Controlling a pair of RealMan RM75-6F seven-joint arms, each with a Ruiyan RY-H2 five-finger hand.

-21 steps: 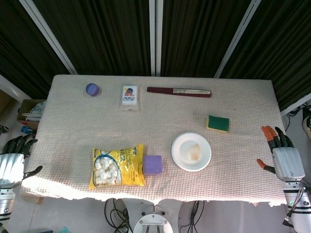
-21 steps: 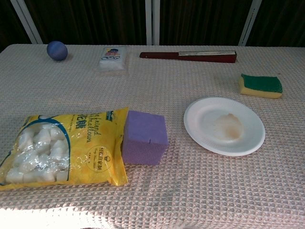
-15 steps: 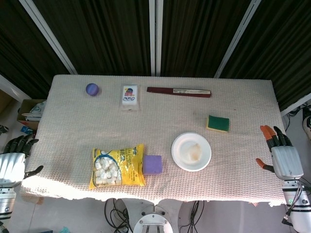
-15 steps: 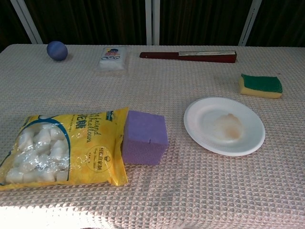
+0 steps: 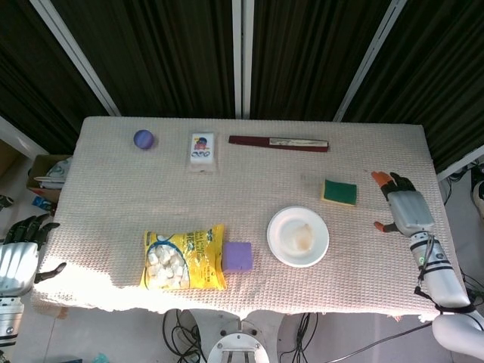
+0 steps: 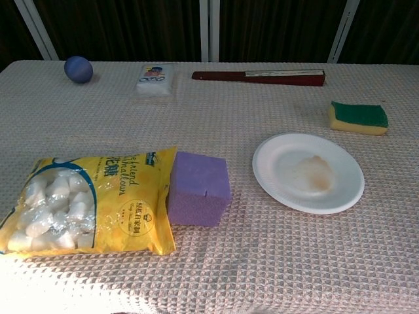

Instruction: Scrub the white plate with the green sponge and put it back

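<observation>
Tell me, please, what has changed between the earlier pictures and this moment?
The right hand has moved in over the table toward the green sponge, fingers apart, holding nothing. The left hand has stayed off the table's left edge. The sponge, white plate, marshmallow bag and purple block have not moved.

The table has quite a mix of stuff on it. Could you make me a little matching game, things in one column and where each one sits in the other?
Things:
1. sponge
2. blue ball
3. purple block
4. white plate

Places:
A. far left corner of the table
B. touching the yellow bag of marshmallows
C. near the front edge, with a brownish smear in its middle
D. just beyond the plate, close to the right hand

Pairs: 1-D, 2-A, 3-B, 4-C
</observation>
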